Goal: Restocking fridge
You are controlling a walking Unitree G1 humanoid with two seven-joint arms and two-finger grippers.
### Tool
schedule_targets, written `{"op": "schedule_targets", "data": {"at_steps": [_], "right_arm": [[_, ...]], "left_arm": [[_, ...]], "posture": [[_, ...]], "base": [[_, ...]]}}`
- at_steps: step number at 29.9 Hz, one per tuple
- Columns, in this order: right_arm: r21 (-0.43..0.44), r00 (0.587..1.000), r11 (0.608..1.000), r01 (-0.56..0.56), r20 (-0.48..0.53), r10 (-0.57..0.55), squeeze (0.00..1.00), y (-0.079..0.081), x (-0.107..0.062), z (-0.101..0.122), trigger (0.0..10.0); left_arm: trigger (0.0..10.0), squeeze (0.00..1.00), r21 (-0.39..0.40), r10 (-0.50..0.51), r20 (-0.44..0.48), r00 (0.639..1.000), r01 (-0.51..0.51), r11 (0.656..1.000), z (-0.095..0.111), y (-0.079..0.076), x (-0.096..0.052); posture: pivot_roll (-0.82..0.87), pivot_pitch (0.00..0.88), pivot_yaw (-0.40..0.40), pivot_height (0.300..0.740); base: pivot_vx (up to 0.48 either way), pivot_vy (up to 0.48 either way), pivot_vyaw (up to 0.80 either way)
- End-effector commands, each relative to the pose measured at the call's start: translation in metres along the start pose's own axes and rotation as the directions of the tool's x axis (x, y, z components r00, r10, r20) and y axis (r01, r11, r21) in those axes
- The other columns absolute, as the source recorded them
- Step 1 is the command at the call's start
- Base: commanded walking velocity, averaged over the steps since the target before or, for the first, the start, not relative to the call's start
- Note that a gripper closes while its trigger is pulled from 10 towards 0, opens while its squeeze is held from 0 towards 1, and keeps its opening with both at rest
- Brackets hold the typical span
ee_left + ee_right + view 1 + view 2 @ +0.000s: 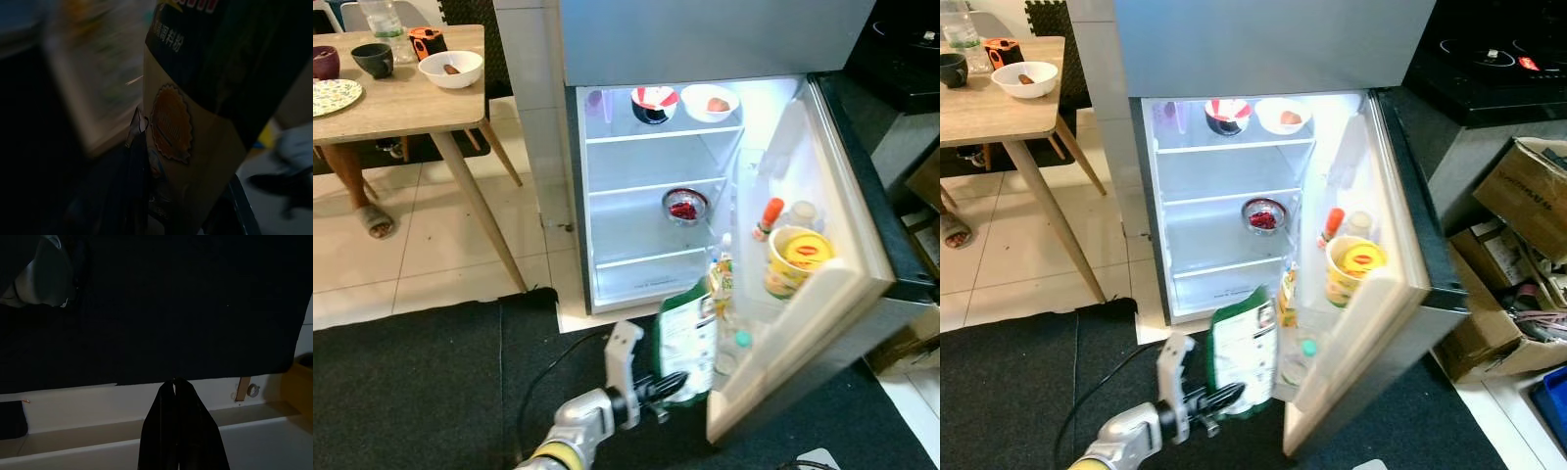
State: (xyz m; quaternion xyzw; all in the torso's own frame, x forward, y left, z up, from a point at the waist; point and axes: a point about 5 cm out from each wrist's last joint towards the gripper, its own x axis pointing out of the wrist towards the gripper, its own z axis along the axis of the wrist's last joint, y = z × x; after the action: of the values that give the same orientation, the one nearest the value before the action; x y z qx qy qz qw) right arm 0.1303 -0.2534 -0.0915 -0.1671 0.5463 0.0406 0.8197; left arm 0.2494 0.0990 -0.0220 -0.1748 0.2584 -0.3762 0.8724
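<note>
My left gripper is shut on the lower part of a green refill pouch, held upright just in front of the open fridge and beside its door. In the left wrist view the pouch sits close between the black fingers. The fridge shelves hold a red-and-white bowl, a white bowl and a small bowl of red food. The door shelf carries a yellow tub, a red-capped bottle and other bottles. My right gripper hangs shut over dark mat and pale floor.
A wooden table with bowls, a plate and a bottle stands at the left, a person's sandalled foot beneath it. Black mat covers the floor before the fridge. Cardboard boxes and clutter lie at the right beyond the door.
</note>
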Motion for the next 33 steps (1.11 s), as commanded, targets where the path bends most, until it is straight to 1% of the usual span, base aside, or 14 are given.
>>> {"op": "schedule_targets", "data": {"at_steps": [1,3,5,8,9,10,11,12,13,14,15,16,21,33], "right_arm": [[0.010,1.000,1.000,-0.013,-0.025,0.014,0.00,0.004,0.000,-0.007,10.0],[0.011,1.000,1.000,-0.020,-0.020,0.020,0.00,0.005,0.000,-0.007,10.0],[0.011,1.000,1.000,-0.020,-0.020,0.020,0.00,0.005,0.000,-0.007,10.0],[0.014,1.000,1.000,-0.027,-0.011,0.027,0.00,0.005,0.000,-0.006,10.0],[0.014,1.000,1.000,-0.027,-0.011,0.027,0.00,0.005,0.000,-0.006,10.0],[0.011,1.000,1.000,-0.022,-0.009,0.022,0.00,0.004,-0.001,-0.006,10.0],[0.011,1.000,1.000,-0.022,-0.009,0.022,0.00,0.004,-0.001,-0.006,10.0],[0.007,1.000,1.000,-0.016,-0.009,0.016,0.00,0.004,-0.001,-0.006,10.0],[0.007,1.000,1.000,-0.016,-0.009,0.016,0.00,0.004,-0.001,-0.006,10.0],[0.004,1.000,1.000,-0.008,-0.011,0.008,0.00,0.003,-0.001,-0.007,10.0],[0.004,1.000,1.000,-0.008,-0.011,0.008,0.00,0.003,-0.001,-0.007,10.0],[0.005,1.000,1.000,-0.002,-0.013,0.002,0.00,0.002,-0.001,-0.007,10.0],[0.027,1.000,1.000,0.007,-0.012,-0.007,0.00,-0.002,-0.002,-0.009,10.0],[0.047,1.000,0.999,0.007,0.008,-0.007,0.00,-0.013,-0.004,-0.010,10.0]], "left_arm": [[10.0,0.00,-0.041,0.120,-0.062,0.991,-0.123,0.992,-0.020,0.013,-0.018],[10.0,0.00,-0.065,0.226,-0.102,0.969,-0.233,0.970,-0.034,0.024,-0.034],[10.0,0.00,-0.065,0.226,-0.102,0.969,-0.233,0.970,-0.034,0.024,-0.034],[10.0,0.00,-0.096,0.348,-0.157,0.924,-0.365,0.926,-0.054,0.033,-0.055],[10.0,0.00,-0.096,0.348,-0.157,0.924,-0.365,0.926,-0.054,0.033,-0.055],[10.0,0.00,-0.112,0.423,-0.196,0.885,-0.449,0.887,-0.067,0.037,-0.069],[10.0,0.00,-0.112,0.423,-0.196,0.885,-0.449,0.887,-0.067,0.037,-0.069],[10.0,0.00,-0.109,0.485,-0.242,0.840,-0.521,0.847,-0.079,0.040,-0.081],[10.0,0.00,-0.109,0.485,-0.242,0.840,-0.521,0.847,-0.079,0.040,-0.081],[10.0,0.00,-0.105,0.525,-0.288,0.801,-0.572,0.814,-0.091,0.040,-0.091],[10.0,0.00,-0.105,0.525,-0.288,0.801,-0.572,0.814,-0.091,0.040,-0.091],[10.0,0.00,-0.082,0.550,-0.336,0.765,-0.606,0.792,-0.103,0.038,-0.099],[10.0,0.00,-0.052,0.572,-0.395,0.719,-0.639,0.767,-0.118,0.032,-0.106],[10.0,0.00,-0.016,0.583,-0.392,0.712,-0.639,0.769,-0.113,0.032,-0.097]], "posture": [[-0.10,0.129,-0.041,0.740],[-0.10,0.129,-0.040,0.740],[-0.10,0.129,-0.040,0.740],[-0.10,0.128,-0.041,0.740],[-0.10,0.128,-0.041,0.740],[-0.10,0.129,-0.042,0.740],[-0.10,0.129,-0.042,0.740],[-0.10,0.128,-0.044,0.740],[-0.10,0.128,-0.044,0.740],[-0.10,0.126,-0.046,0.740],[-0.10,0.126,-0.046,0.740],[-0.10,0.124,-0.046,0.740],[-0.09,0.117,-0.048,0.740],[-0.09,0.097,-0.050,0.740]], "base": [[0.000,0.000,0.00],[0.000,0.000,0.00],[0.000,0.000,0.00],[0.000,0.000,0.00],[0.000,0.000,0.00],[0.000,0.000,0.00],[0.000,0.000,0.00],[0.000,0.000,0.00],[0.000,0.000,0.00],[0.000,0.000,0.00],[0.000,0.000,0.00],[0.000,0.000,0.00],[0.000,0.000,0.00],[0.000,0.000,0.45]]}}
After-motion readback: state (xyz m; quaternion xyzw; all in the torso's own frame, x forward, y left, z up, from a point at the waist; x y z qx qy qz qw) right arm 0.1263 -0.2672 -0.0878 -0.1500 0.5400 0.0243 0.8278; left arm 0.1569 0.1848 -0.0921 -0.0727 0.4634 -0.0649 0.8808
